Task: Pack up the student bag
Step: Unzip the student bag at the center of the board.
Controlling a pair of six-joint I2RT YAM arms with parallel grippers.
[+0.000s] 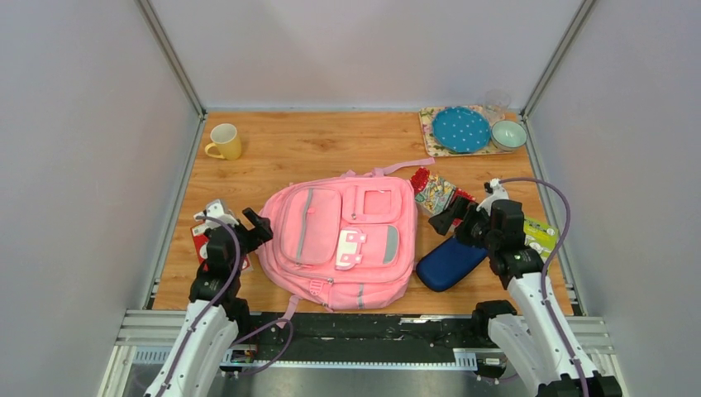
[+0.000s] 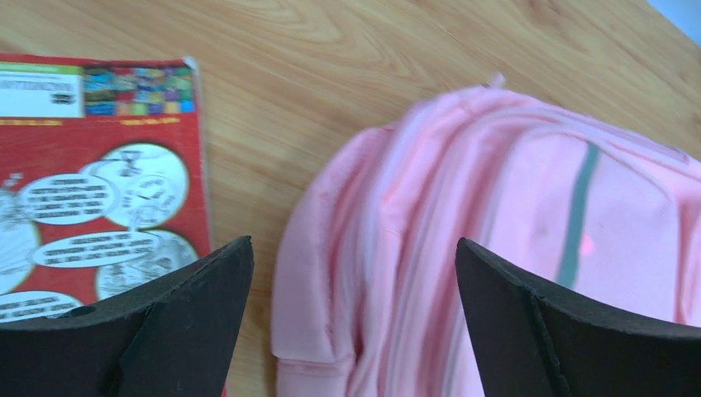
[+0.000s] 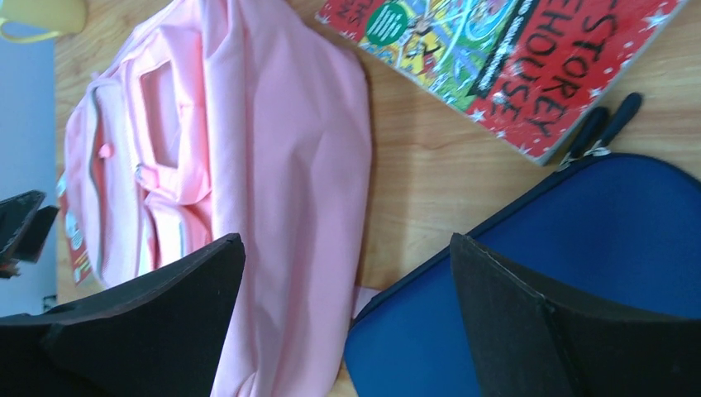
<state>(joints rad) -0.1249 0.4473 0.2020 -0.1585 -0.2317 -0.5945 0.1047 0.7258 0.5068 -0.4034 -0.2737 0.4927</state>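
Wooden tabletop point(image 1: 331, 149) boxed in by pale walls, pretty plain setup. Starting at the business ends: the left gripper point(image 2: 354, 252) has its jaws spread wide with nothing in them, hanging over the 9 o'clock edge of the student bag point(image 1: 339, 240), and a red comic book point(image 2: 99, 190) lies flat just beside that edge. The right gripper point(image 3: 347, 244) is just as wide and just as empty. It sits at the bag's 3 o'clock, over the gap between the bag and a navy pouch point(image 1: 450, 263), with a red storybook point(image 3: 512, 58) on the wood just past the pouch at about 1 o'clock. Further out there's a yellow mug point(image 1: 225, 141) at 11 o'clock and a tray point(image 1: 430, 124) of dishes at 1 o'clock, both well apart from the bag. My read is that packing hasn't started, since the loose stuff is all outside, so this looks like the get-the-bag-open step. The next move probably needs one arm pinning the fabric while the other finds the main zip, and I can't spot a puller from here. The bag itself lies flat in the middle, front side up: soft pink fabric, grey strips, front pockets, a white-pink clasp patch, straps trailing at 12 and 6 o'clock. It looks floppy, so I'd expect it to bunch when tugged.
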